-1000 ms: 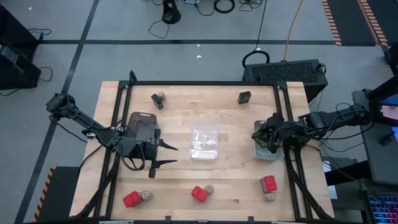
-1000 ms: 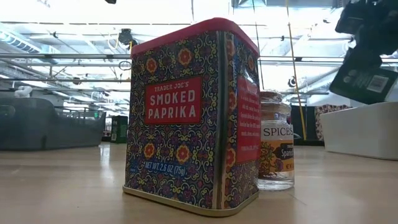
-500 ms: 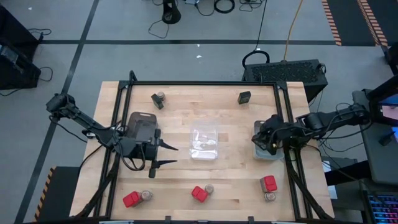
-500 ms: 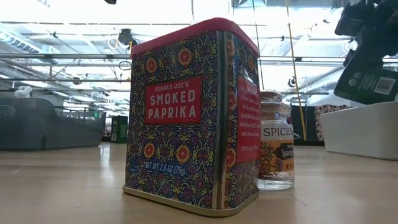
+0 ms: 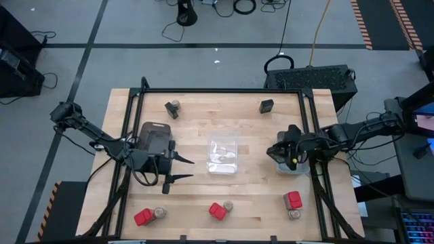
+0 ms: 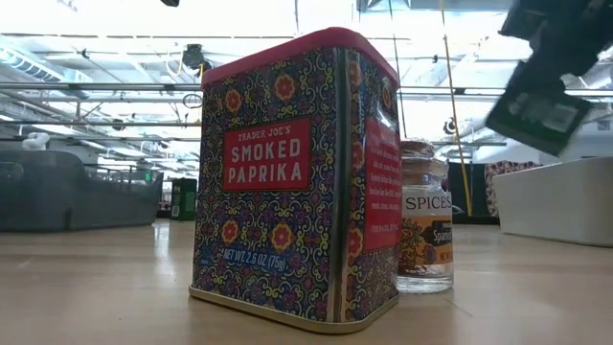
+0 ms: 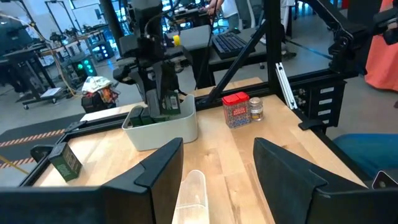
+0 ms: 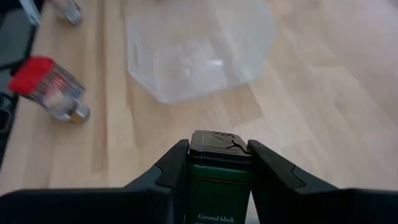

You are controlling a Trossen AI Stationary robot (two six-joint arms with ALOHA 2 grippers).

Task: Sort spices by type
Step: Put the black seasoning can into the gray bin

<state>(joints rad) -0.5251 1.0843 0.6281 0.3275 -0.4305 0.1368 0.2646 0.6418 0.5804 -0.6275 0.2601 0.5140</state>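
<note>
- R gripper: I see fingers clamped on black box, held above table just beside grey tray, R edge.
- L gripper: I see fingers spread, nothing held, near clear tray.

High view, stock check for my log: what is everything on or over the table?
red boxes: three, red, along the near edge.
jars: four, brownish, one beside each red box, one beside a far black box.
black boxes: at least four, black, two near the far edge, one held, the rest in the pale tray.
clear tray: one, clear, centre.
pale tray: one, whitish, right side.
dark tray: one, dark grey, left side.
left gripper: open, by the dark tray.
right gripper: shut on a black box, over the pale tray.
</note>
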